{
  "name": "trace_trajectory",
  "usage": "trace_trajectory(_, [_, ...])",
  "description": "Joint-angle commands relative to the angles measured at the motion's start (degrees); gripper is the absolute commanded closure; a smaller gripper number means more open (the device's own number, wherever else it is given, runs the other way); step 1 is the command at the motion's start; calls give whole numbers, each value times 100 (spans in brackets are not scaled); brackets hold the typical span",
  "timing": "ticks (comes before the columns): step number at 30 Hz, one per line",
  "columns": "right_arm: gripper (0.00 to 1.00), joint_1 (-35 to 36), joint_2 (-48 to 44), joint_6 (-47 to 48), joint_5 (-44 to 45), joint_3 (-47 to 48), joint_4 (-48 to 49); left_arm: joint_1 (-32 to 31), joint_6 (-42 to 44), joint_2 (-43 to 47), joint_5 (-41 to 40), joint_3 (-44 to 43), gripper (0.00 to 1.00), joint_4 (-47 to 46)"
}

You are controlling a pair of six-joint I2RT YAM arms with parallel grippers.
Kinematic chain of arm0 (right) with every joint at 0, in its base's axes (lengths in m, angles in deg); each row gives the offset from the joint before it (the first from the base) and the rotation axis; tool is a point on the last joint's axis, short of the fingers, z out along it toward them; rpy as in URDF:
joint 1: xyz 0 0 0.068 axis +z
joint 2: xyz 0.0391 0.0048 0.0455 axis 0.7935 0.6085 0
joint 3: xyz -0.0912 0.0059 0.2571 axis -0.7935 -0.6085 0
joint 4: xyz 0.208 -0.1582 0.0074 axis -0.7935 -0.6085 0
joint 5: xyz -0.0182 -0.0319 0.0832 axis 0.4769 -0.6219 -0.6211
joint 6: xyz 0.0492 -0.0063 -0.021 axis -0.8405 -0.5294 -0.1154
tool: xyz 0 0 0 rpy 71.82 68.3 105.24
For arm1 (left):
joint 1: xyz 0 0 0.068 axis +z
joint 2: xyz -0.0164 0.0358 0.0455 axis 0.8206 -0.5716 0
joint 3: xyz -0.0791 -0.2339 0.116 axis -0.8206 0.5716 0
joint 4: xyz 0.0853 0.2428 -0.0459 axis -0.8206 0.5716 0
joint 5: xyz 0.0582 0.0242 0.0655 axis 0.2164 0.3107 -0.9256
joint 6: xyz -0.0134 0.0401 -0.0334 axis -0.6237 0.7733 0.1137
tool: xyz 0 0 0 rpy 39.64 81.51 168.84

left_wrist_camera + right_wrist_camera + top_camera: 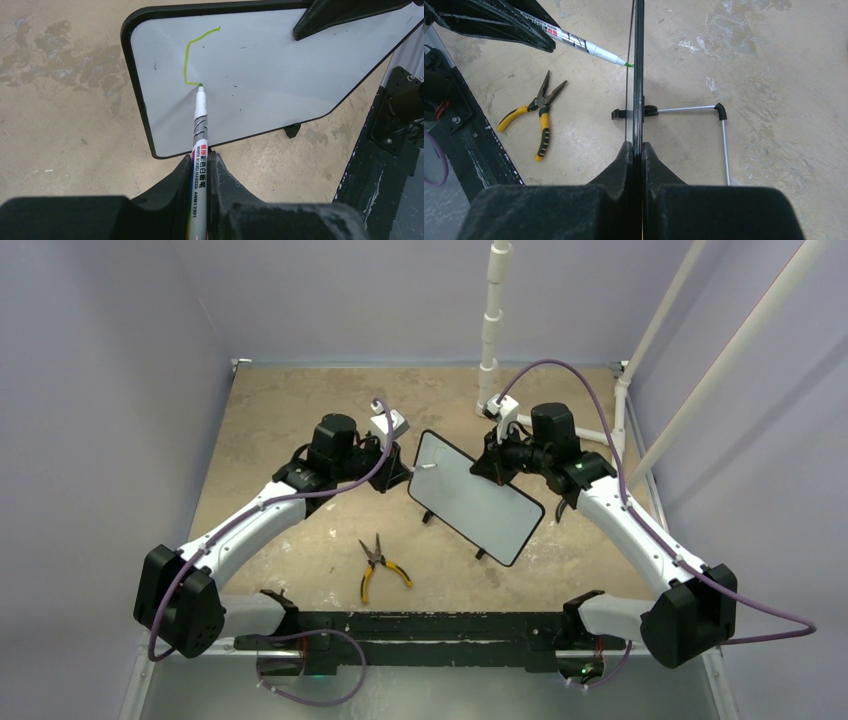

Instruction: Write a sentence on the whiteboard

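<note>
The tan, mottled table (290,410) is carrying the small rectangular whiteboard (478,502) with rounded corners and a thin black frame. It is standing near the middle on little black feet, between the two arms, and the right wrist view shows a thin wire stand (724,140) propping it from behind.

The right gripper (636,147) is steadying the board, its black fingers pressing together on the far edge of the frame, which that camera is seeing edge-on. The left gripper (200,160) is pinching the barrel of a white-and-silver whiteboard marker (200,135) between its pads, with the tip pointing away from the wrist.

Yellow-handled pliers (378,565) are lying on the table in front of the board, apart from it and playing no part.

The marker's green tip is touching the white face exactly where a thin green line (192,50) is ending. That line is a single open, bracket-like stroke near the board's left end.

Judging by this, the sentence is only just beginning: one letter-sized stroke is down, and nearly all the writing is left to do across the bare face.
</note>
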Motion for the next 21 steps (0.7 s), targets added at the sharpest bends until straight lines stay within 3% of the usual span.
trace_trajectory(1, [100,88,40,111,-105,35,109,23,-49,10,137,25,100,-315])
trace_trajectory(21, [100,89,-1,95,-57,54,123,25,6,421,537,76,100,-368])
